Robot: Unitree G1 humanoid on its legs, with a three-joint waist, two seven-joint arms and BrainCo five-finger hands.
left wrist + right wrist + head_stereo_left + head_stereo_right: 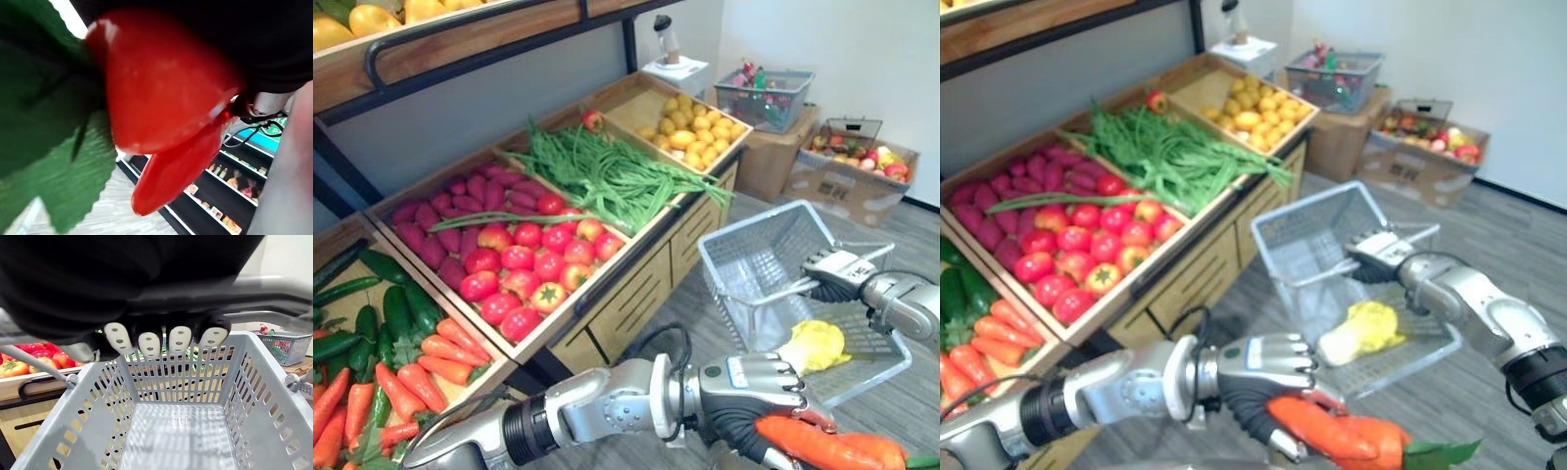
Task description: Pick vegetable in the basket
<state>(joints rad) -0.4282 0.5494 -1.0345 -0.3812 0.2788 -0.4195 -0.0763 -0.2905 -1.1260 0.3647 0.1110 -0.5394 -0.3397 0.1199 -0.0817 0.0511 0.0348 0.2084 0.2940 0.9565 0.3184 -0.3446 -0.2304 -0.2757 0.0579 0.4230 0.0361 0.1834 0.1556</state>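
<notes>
Carrots (827, 446), orange-red with green leaves at one end, are clasped in the left hand (759, 387), whose fingers are curled round them low in the eye views, nearer the robot than the basket (759, 259). Their long axis is laid crosswise, with the leaves turned to the robot's right. The grey mesh basket is carried by the right hand (834, 270), whose fingers are wrapped over the wire handle (773, 294), as is confirmed in the right wrist view. The basket's open mouth is seen just beyond the carrots, so a short carry forward over the near rim is judged to be what is called for, and the left hand is the nearer one and already loaded. A yellow leafy vegetable (815, 345) is seen on the basket floor at the near side, and the handle is raised across the opening; both are judged to stand in the way of a straight drop. The wooden stand (636, 304), with tomatoes (524, 264) and green beans (607, 176), is placed well apart on the left
</notes>
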